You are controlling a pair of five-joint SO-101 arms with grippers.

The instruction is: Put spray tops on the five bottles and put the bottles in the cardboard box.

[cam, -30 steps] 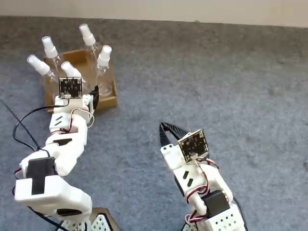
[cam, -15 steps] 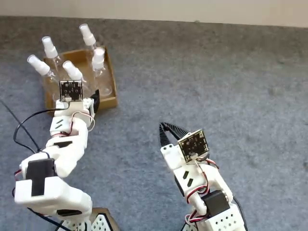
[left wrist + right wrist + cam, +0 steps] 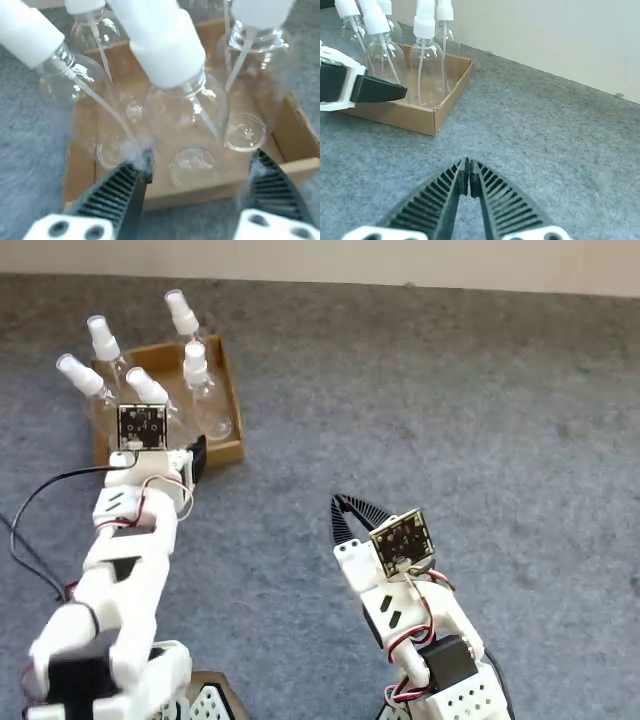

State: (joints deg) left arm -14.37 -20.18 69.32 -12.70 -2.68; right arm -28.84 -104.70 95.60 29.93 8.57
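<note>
My left claw point(image 3: 200, 165) is spread at the cardboard box point(image 3: 225, 452), where I see five capped bottles point(image 3: 210, 405) standing; right claw point(image 3: 469, 175) pressed together, well apart

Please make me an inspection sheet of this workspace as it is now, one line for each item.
Surface: grey carpet, flat, no spill seen.
Job's things: five bottles, clear, each with one of the white spray tops on; all appear to stand inside the cardboard box.
Clutter: a brown flat piece by the left arm's base; cannot tell what it is.
Grippers: left gripper at the box's near wall, jaws open, holding nothing; right gripper over bare carpet, apart from the box, jaws shut and empty.
Cables: black cable runs loose beside the left arm.
Surroundings: pale wall behind the carpet.
</note>
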